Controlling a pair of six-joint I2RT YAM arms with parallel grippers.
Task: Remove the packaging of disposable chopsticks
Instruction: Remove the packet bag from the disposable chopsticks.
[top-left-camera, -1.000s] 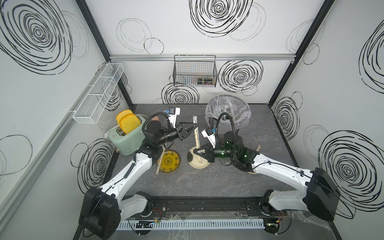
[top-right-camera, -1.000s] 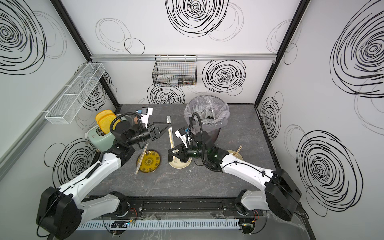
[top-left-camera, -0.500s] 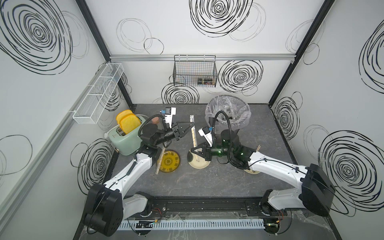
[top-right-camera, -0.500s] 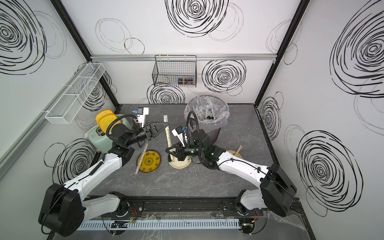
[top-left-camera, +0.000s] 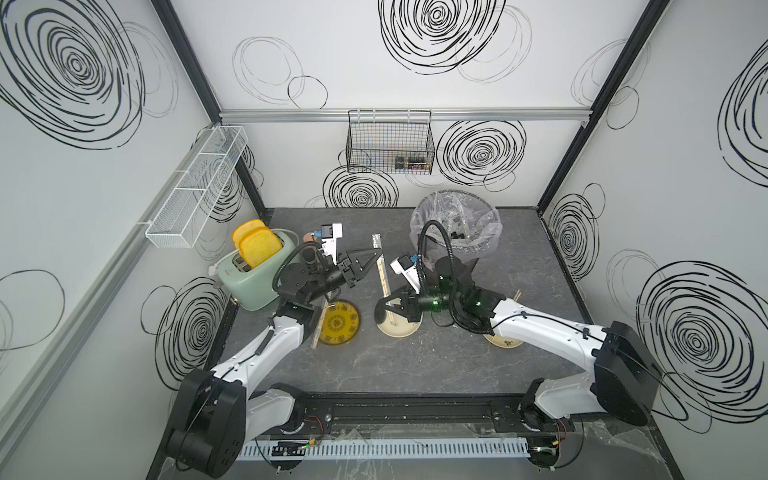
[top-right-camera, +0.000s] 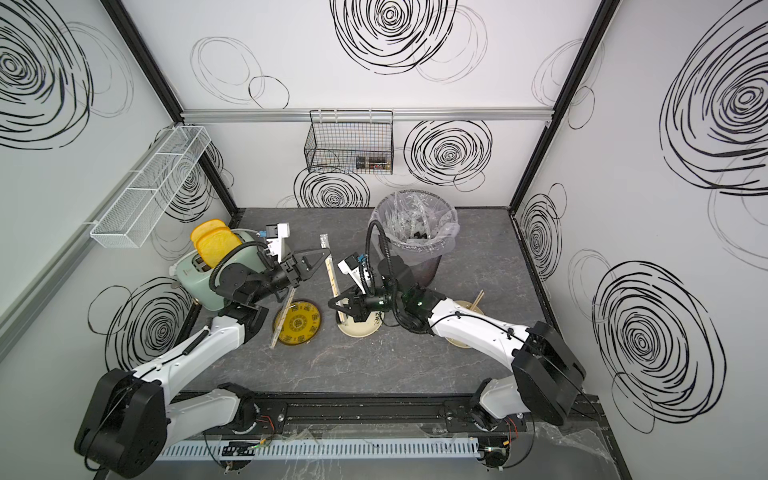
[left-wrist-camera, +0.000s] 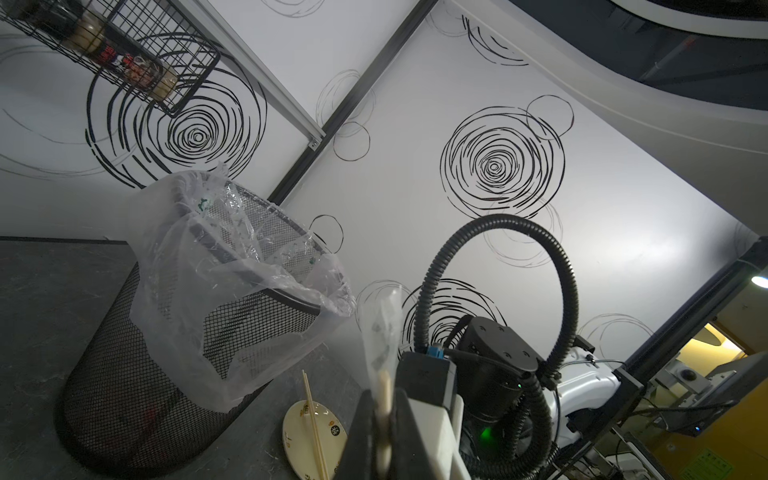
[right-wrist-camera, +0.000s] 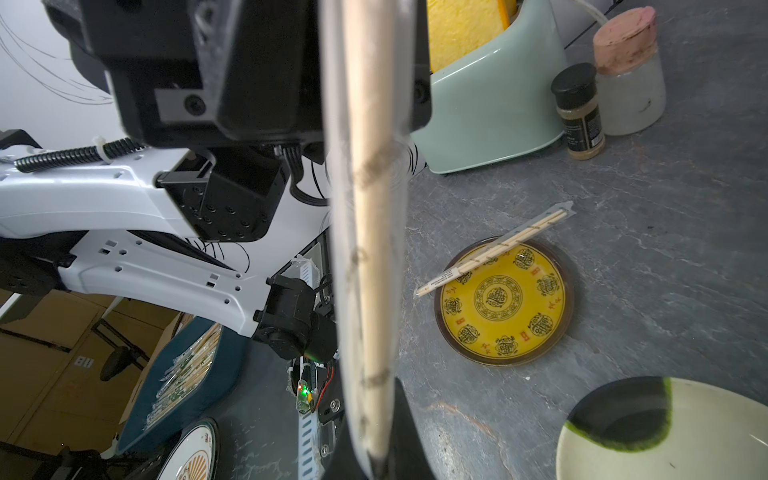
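Yellow plate (top-left-camera: 345, 330) sits nearest the base, L of centre. One wrapped pair (right-wrist-camera: 505, 242) lies across its rim, sleeve still on, far end out over the tabletop (top-left-camera: 415, 374).

Just R of it is the cream plate (top-left-camera: 409, 331) w/ a dark-green patch. The held sleeve (top-left-camera: 383, 278) stands tilted above it w/ tan sticks (right-wrist-camera: 370, 249) inside; can't tell if the low end touches the plate.
- R gripper (top-right-camera: 335, 305) pinches the held sleeve low down, jaws pressed onto the plastic.
- L gripper (top-left-camera: 376, 254) pinches it higher up, jaws also closed on it.
- In L wrist view the wood ends just past the fingers (left-wrist-camera: 359, 440) and the plastic runs on empty.

Third plate (left-wrist-camera: 297, 436), further R, carries a bare pair (left-wrist-camera: 313, 415). In both top views the R arm covers most of that plate.

Mint toaster (top-left-camera: 245, 286) stands by the L wall w/ two toast slices (top-left-camera: 257, 251) poking out. Further back is the black mesh bin (left-wrist-camera: 124, 374) w/ clear liner (left-wrist-camera: 178, 270). It holds crumpled clear plastic (top-right-camera: 417, 236) + sth dark; can't sort sleeves from liner.

On the back wall hangs a wire basket (top-left-camera: 388, 141) w/ a few small jars (top-left-camera: 409, 160), labels unreadable.

Hard to see:
- Black-lid jar (right-wrist-camera: 579, 112) and pink-lid jar (right-wrist-camera: 627, 79) stand beside the toaster, barely showing in the top views.
- Blue tray (right-wrist-camera: 183, 365) off the table is blurred; looks like more wrapped sticks.
- The print on the held sleeve is too smeared to read.
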